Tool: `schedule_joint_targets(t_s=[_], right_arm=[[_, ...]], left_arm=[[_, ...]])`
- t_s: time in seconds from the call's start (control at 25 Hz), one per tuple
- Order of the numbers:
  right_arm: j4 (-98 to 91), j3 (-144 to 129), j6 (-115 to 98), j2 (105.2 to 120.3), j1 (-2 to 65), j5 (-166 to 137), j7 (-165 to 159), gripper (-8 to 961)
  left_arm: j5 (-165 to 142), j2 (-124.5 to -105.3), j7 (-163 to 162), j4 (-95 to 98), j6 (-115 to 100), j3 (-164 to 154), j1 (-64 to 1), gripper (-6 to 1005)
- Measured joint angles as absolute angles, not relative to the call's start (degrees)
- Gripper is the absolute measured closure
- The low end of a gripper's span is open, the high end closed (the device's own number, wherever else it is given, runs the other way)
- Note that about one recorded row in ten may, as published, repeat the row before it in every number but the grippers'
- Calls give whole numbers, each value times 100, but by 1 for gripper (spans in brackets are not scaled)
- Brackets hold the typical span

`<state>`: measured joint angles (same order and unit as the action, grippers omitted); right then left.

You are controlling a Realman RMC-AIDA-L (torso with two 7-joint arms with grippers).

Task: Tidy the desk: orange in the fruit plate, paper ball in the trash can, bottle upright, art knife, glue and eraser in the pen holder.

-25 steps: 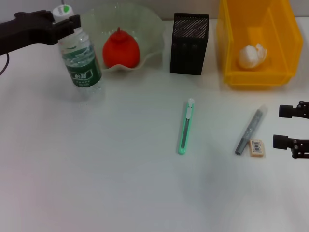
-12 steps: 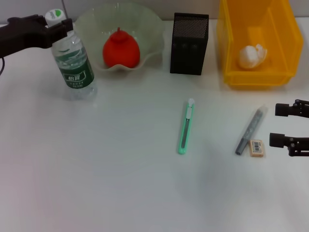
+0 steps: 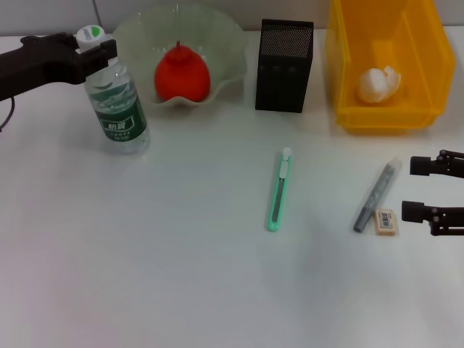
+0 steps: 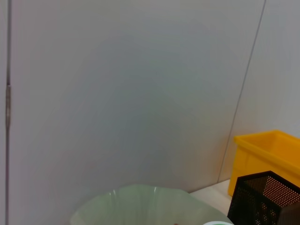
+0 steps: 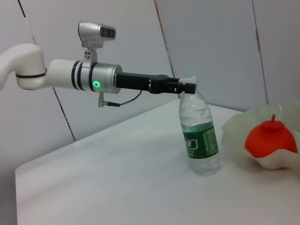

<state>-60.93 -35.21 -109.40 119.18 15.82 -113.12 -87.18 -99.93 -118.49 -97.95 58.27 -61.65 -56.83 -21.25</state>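
The clear bottle [image 3: 118, 109] with the green label stands slightly tilted on the white desk [image 3: 181, 275], left of the fruit plate [image 3: 225, 43]. My left gripper [image 3: 93, 51] is shut around its neck, just under the white cap; the right wrist view shows the same hold on the bottle [image 5: 199, 136]. The orange [image 3: 181, 72] lies in the plate. The paper ball [image 3: 377, 83] lies in the yellow trash can [image 3: 341, 72]. The art knife [image 3: 278, 190], glue [image 3: 377, 194] and eraser [image 3: 385, 221] lie on the desk. My right gripper [image 3: 408, 188] is open just right of the eraser.
The black mesh pen holder [image 3: 284, 69] stands between the plate and the trash can. In the left wrist view the plate's rim [image 4: 140, 199], the pen holder [image 4: 262, 199] and the trash can [image 4: 269, 150] show in front of a grey wall.
The bottle stayed slightly tilted, and its cap came down a little. My right gripper crept left towards the eraser.
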Motion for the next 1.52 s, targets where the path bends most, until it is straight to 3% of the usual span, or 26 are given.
schedule_joint_targets(t_s=[0.32, 0.52, 0.8, 0.96, 1.2, 1.36, 1.52], right_arm=[[-6087, -3524, -10941, 11918, 1582, -11317, -8717, 114], [-6080, -3524, -10942, 11917, 1582, -11321, -8717, 115], [-6196, -3559, -10996, 11910, 1615, -11330, -8939, 115], [-6798, -3877, -11004, 11909, 1734, -11479, -9784, 115], [-8103, -4596, -10955, 11909, 2213, -11984, -11585, 115], [-8752, -5200, -10980, 11905, 2825, -12544, -12775, 115], [-8843, -5812, -10991, 11896, 3555, -13360, -13798, 114]], left_arm=[[-9905, -11857, -9764, 5784, -6143, -5706, -2107, 530], [-9888, -11847, -9755, 5752, -6166, -5679, -2103, 364], [-9707, -11831, -9755, 5989, -6567, -5466, -1978, 232], [-9485, -11742, -9455, 6093, -8009, -4570, -1894, 175], [-9379, -11502, -8534, 5369, -9878, -3775, -1850, 177], [-9419, -11322, -7897, 4805, -10661, -3767, -1802, 180], [-9534, -11267, -7470, 4552, -11131, -3804, -1697, 181]])
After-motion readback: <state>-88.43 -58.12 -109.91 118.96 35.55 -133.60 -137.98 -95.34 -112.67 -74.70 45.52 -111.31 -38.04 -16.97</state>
